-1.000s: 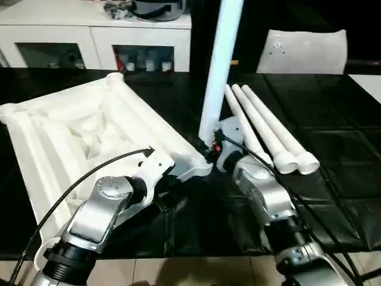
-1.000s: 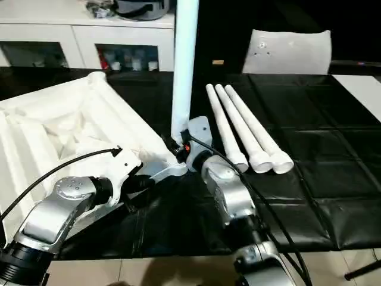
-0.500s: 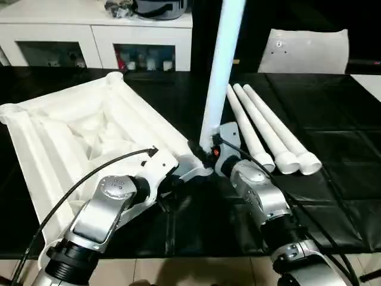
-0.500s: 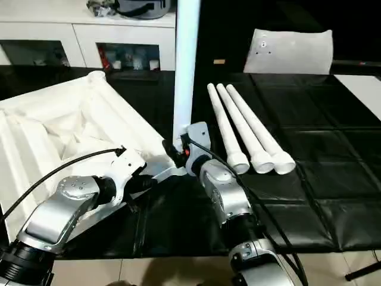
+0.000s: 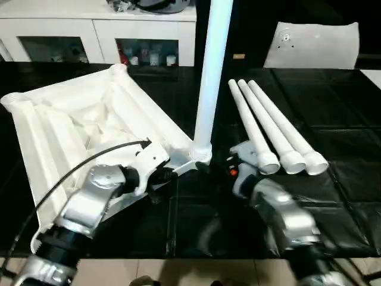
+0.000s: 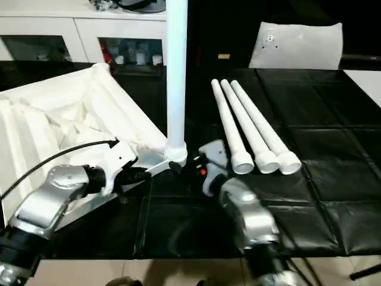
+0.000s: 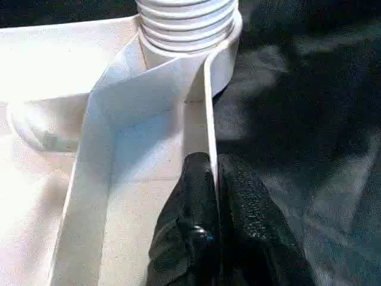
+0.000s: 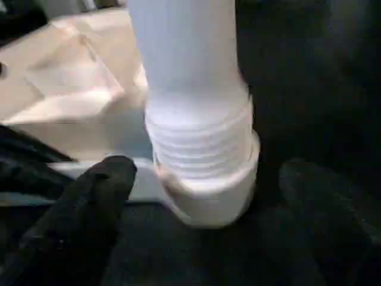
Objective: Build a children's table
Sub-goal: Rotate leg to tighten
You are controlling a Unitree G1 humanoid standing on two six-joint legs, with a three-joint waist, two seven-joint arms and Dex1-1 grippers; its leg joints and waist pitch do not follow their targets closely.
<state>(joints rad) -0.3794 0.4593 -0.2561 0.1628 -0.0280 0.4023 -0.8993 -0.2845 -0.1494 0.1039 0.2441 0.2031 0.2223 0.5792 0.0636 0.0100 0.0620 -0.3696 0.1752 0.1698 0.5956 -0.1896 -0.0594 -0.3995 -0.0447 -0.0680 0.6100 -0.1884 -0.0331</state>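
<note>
With one white tapered tube leg (image 5: 209, 83) upright in the near corner socket of the white ribbed plastic tabletop (image 5: 71, 128), left gripper (image 7: 213, 196) pinching its rim, the spread right gripper (image 8: 196, 196) should next close on the standing leg's threaded base again to keep screwing it in.

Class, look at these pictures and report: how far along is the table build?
Done: one white tapered tube leg stands upright in a corner socket of the upturned white ribbed plastic tabletop.

In hand: the left gripper pinches the tabletop's rim beside that socket; the right gripper is open on either side of the leg's threaded base.

Left: three white legs lie on the black surface.
</note>
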